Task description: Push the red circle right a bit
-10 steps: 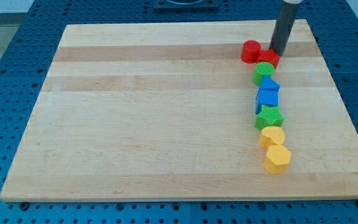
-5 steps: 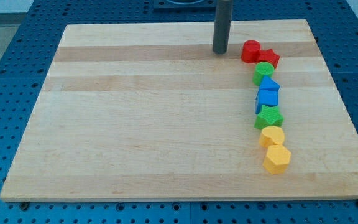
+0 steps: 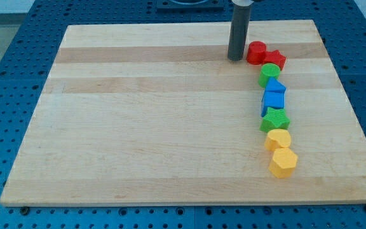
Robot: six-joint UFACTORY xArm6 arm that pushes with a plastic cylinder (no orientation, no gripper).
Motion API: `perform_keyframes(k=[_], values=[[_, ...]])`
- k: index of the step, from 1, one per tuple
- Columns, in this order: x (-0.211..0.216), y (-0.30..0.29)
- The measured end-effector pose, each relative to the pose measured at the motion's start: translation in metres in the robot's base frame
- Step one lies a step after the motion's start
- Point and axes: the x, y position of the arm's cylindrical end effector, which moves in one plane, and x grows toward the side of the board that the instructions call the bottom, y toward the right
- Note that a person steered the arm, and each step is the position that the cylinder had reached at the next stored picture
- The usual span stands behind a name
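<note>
Near the view's top, right of centre on the desk point(image 3: 138, 127), the dark rod stands upright with my tip point(image 3: 235, 59) resting on the wood. This arm carries no jaws, so nothing is open, closed or held. Just to the tip's right sits the red circle point(image 3: 256, 52), very close to it; whether the two touch cannot be told. Touching the circle's right side is a second red block point(image 3: 275, 60), its shape unclear. Below and right of the tip, a line of blocks runs toward the view's bottom: a green circle point(image 3: 269, 74), a blue block point(image 3: 275, 86), a second blue block point(image 3: 273, 102), a green star-like block point(image 3: 275, 119), a yellow block point(image 3: 278, 138) and a yellow hexagon point(image 3: 283, 162).
</note>
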Motion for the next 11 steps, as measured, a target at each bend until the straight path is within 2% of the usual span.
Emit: perform_keyframes(k=[3, 6, 10, 11], values=[[0.013, 0.017], [-0.017, 0.017], [-0.019, 0.034], [-0.036, 0.013]])
